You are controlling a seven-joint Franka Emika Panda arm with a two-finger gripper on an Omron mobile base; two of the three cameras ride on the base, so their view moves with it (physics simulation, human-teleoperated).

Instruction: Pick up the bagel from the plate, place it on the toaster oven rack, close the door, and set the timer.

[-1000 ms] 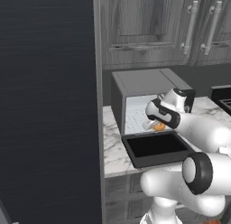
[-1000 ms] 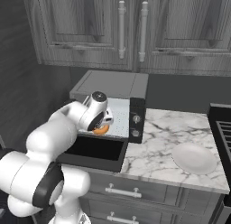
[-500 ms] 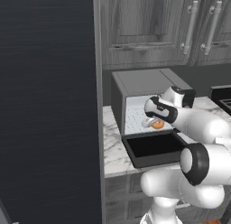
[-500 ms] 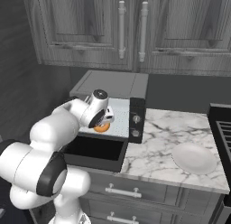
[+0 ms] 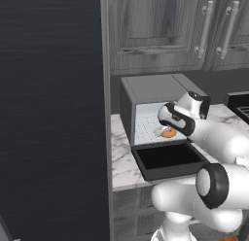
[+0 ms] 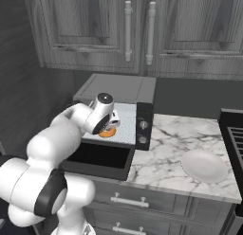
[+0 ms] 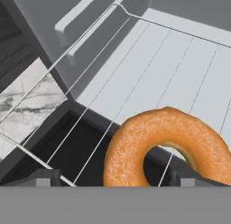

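The orange-brown bagel (image 7: pixel 162 146) lies at the front of the pale rack (image 7: pixel 149 60), just inside the grey toaster oven (image 5: pixel 151 87). My gripper (image 7: pixel 118 180) hangs right over it with the jaws spread wide; a gap shows between the left fingertip (image 7: pixel 43 178) and the bagel, so it is open. From the base I see the bagel (image 5: pixel 168 133) under the hand (image 5: pixel 163 129) at the oven mouth, and the bagel (image 6: pixel 107 132) again from the right. The black-framed door (image 5: pixel 168 157) lies folded down flat in front. The white plate (image 6: pixel 205 166) sits bare on the counter.
The oven's dark control panel with knobs (image 6: pixel 141 130) is on its right side. Grey cabinets (image 6: pixel 137 30) hang above. A black stove (image 6: pixel 235 134) borders the marble counter (image 6: pixel 171 149) on the right, and a tall dark panel (image 5: pixel 53 113) stands to the left.
The jaws have spread from shut on the bagel to wide open, letting it go at the rack's front. The hand has moved slightly further toward the oven.
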